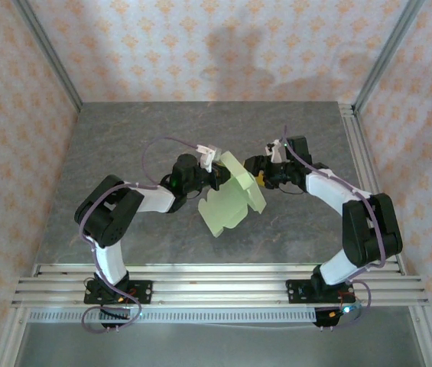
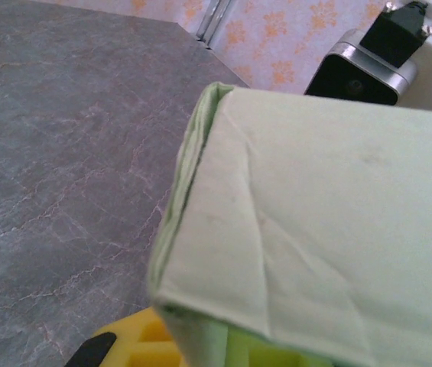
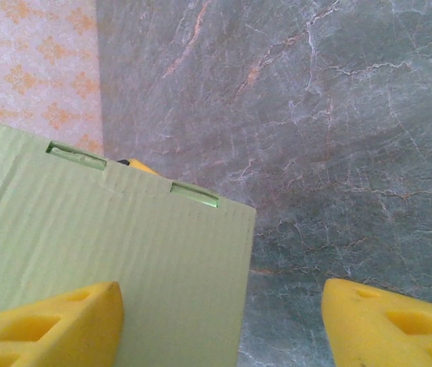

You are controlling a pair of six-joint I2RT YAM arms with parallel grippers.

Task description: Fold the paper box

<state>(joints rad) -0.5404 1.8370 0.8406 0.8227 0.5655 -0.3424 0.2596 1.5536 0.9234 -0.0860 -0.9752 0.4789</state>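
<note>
The paper box (image 1: 231, 197) is pale yellow-green card, partly folded, and it hangs above the middle of the grey table (image 1: 124, 153) between both arms. My left gripper (image 1: 218, 177) is shut on its upper left part. In the left wrist view the folded card (image 2: 315, 222) covers the jaws, and one yellow finger (image 2: 135, 345) shows beneath it. My right gripper (image 1: 261, 180) stands open at the box's right edge. In the right wrist view a slotted panel of the box (image 3: 124, 237) lies against the left finger (image 3: 47, 325). The right finger (image 3: 391, 325) stands well apart from the card.
Aluminium rails (image 1: 216, 279) run along the near edge, where both arm bases are bolted. Metal frame posts (image 1: 47, 53) and patterned walls close in the left, back and right. The right arm's wrist camera (image 2: 357, 73) sits just beyond the box.
</note>
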